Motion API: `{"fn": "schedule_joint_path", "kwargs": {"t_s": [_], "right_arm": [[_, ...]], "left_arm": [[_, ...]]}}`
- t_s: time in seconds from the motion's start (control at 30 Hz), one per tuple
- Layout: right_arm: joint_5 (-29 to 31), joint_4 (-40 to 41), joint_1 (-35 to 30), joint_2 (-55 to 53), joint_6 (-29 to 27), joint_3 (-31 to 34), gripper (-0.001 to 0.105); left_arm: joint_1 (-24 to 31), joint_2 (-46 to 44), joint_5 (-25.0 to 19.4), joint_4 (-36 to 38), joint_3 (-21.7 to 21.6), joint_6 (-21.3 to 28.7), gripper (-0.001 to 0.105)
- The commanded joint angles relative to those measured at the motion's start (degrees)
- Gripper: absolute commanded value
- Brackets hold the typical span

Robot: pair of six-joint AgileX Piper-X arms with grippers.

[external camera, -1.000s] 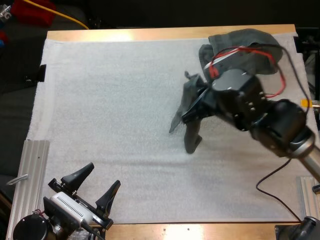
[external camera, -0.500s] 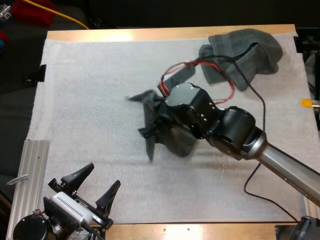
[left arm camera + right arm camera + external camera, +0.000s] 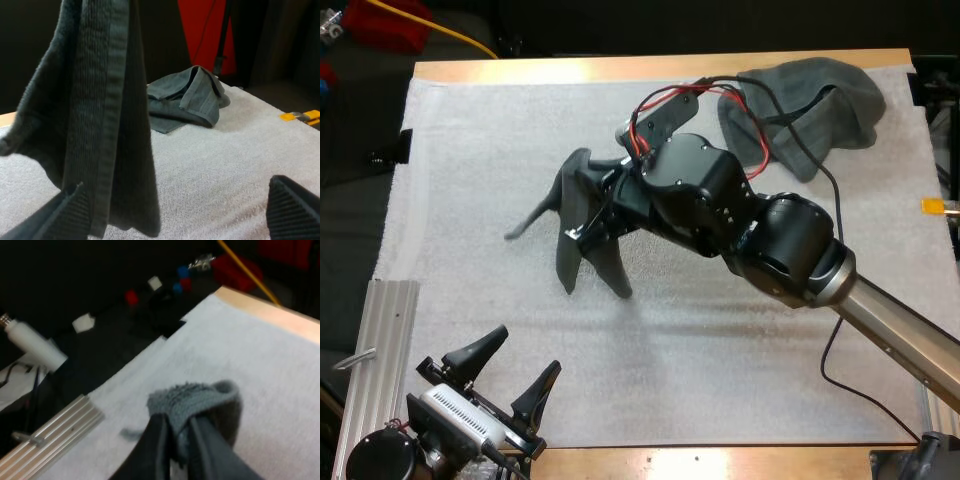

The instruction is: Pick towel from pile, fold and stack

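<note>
While the right gripper pinches a dark grey-green towel dangling over the mat toward 9 o'clock, a slow, dragging descent should spread it flat. The left gripper waits at 7 o'clock, fingers apart and empty. In 1 second the towel has travelled left from beside the pile at 1 o'clock.

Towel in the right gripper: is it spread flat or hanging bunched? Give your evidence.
Hanging bunched. The right gripper pinches one gathered edge of the towel, and the rest dangles in long folds over the mat.
</note>
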Motion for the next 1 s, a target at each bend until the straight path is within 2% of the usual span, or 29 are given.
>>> {"fn": "schedule_joint_path", "kwargs": {"t_s": [0.0,0.1,0.23,0.53,0.7,0.8,0.97], "right_arm": [[-1.7,3.1,0.4,0.7,0.5,-0.8,0.001],[-1.9,8.5,1.4,2.4,-1.1,-0.6,0.001],[0.1,9.9,2.2,4.6,-2.1,-0.6,0.001],[12.7,17.4,1.7,6.4,-5.9,1.0,0.001],[14.5,22.6,1.0,6.2,-6.8,4.5,0.001],[17.4,24.0,0.9,6.2,-6.9,7.0,0.001],[18.0,25.3,0.9,5.8,-6.9,12.2,0.001]], "left_arm": [[-0.3,-7.5,0.3,-0.8,-0.1,-0.6,0.07],[-0.3,-7.5,0.3,-0.8,-0.1,-0.6,0.07],[-0.3,-7.5,0.3,-0.8,-0.1,-0.6,0.07],[-0.3,-7.5,0.3,-0.8,-0.1,-0.6,0.07],[-0.3,-7.5,0.3,-0.8,-0.1,-0.6,0.07],[-0.3,-7.5,0.3,-0.8,-0.1,-0.6,0.07],[-0.3,-7.5,0.3,-0.8,-0.1,-0.6,0.07]]}}
